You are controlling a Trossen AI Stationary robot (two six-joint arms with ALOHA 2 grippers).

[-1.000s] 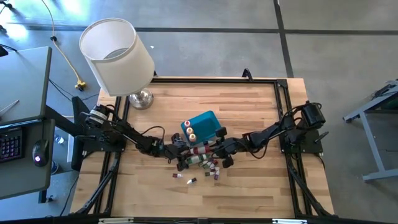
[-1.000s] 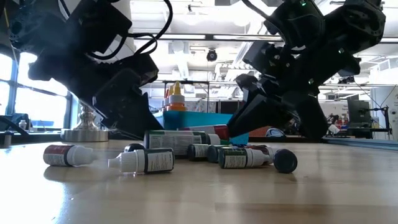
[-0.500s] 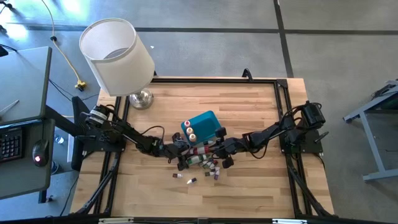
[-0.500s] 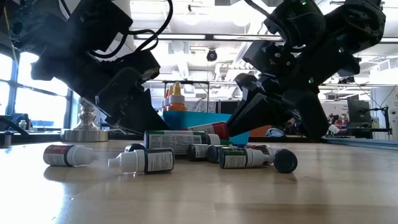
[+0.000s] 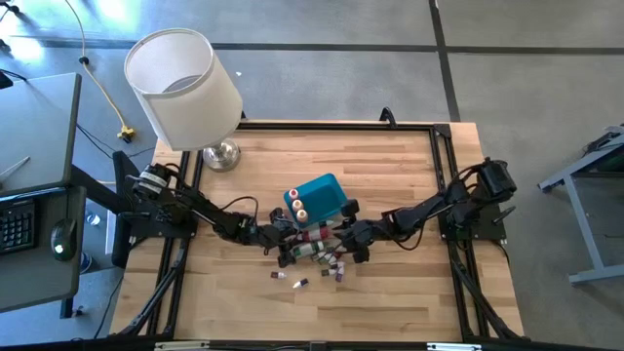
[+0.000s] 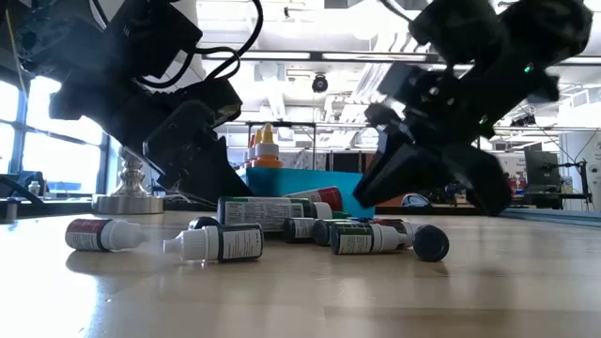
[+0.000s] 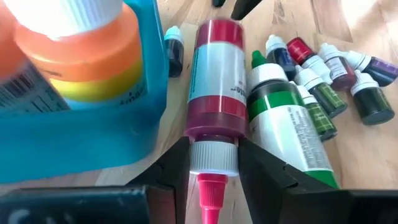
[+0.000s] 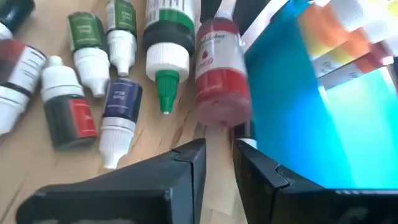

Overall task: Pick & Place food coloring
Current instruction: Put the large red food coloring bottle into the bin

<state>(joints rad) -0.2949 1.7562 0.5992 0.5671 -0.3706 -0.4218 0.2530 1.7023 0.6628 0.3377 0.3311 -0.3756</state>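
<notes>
The food coloring is a pile of small bottles (image 5: pixel 327 261) on the wooden table, near a teal bin (image 5: pixel 322 195) that holds three bottles (image 5: pixel 295 203). A larger red bottle (image 7: pixel 214 81) lies beside the bin wall, next to a big green bottle (image 7: pixel 280 118). My left gripper (image 7: pixel 213 155) reaches in from the table's left (image 5: pixel 286 239) and is shut on the red bottle's neck. My right gripper (image 8: pixel 220 149) comes in from the right (image 5: pixel 343 237). Its fingers stand a narrow gap apart, just short of the red bottle's base (image 8: pixel 221 118), touching nothing. My left gripper pinches the red bottle by the white collar (image 7: pixel 213 155) below its pink tip, one finger (image 7: pixel 177 168) on each side. The fingers come low from the table's left, in line with the bottle. Its body points away from them, beside the bin. I cannot tell whether it is lifted.
A lamp (image 5: pixel 185 88) with a white shade stands at the table's far left corner, its metal base (image 6: pixel 127 199) on the wood. Two bottles (image 6: pixel 216 242) lie apart, nearer the front edge. Bare wood stretches along the near edge and the table's far right.
My right gripper has drawn back a little toward the table's right edge and shows blurred in the low view. In that view more of the red bottle has come to show, tilted, above the green-labelled bottle.
</notes>
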